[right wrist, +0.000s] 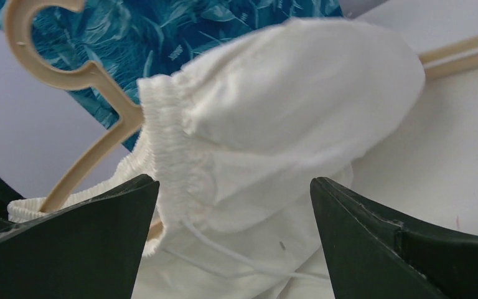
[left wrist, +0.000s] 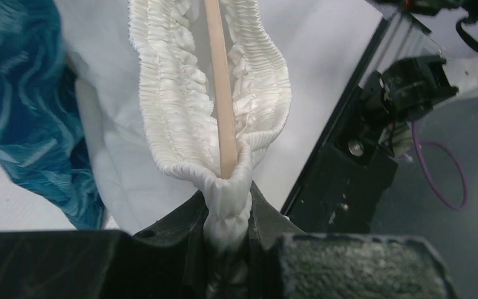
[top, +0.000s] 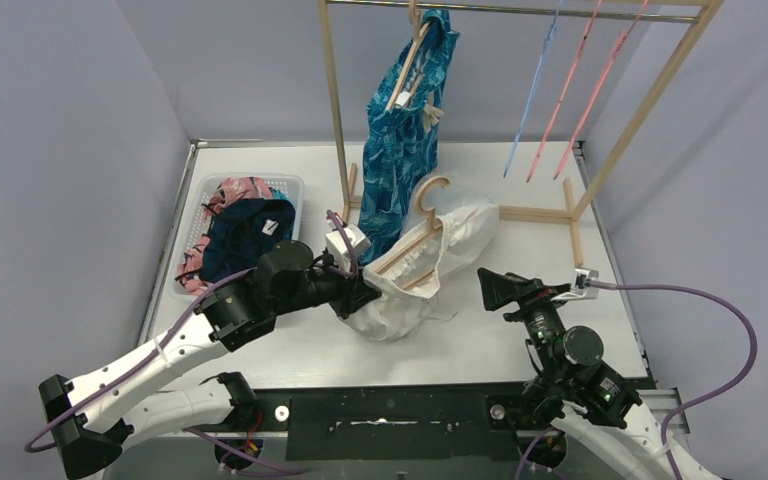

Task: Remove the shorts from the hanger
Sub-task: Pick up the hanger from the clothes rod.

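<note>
White drawstring shorts (top: 450, 235) are held up above mid-table, still threaded on a wooden hanger (top: 430, 190) whose hook points toward the rack. My left gripper (top: 365, 290) is shut on the bunched end of their elastic waistband (left wrist: 174, 93), right where the hanger's bar (left wrist: 219, 81) ends; the fabric fills the gap between the jaws (left wrist: 227, 218). My right gripper (top: 490, 285) stands open just right of the shorts, facing them, nothing between its fingers (right wrist: 233, 212). The white shorts (right wrist: 299, 106) and the hanger hook (right wrist: 37, 68) fill its view. Blue leaf-pattern shorts (top: 400, 150) hang on another hanger (top: 407, 75) on the rack.
A wooden clothes rack (top: 335, 120) stands at the back, with empty blue and pink hangers (top: 560, 90) at its right. A white basket (top: 195, 215) at the left holds navy shorts (top: 240, 235) and pink floral shorts (top: 235, 190). The rack's base bars (top: 530, 213) lie behind the white shorts.
</note>
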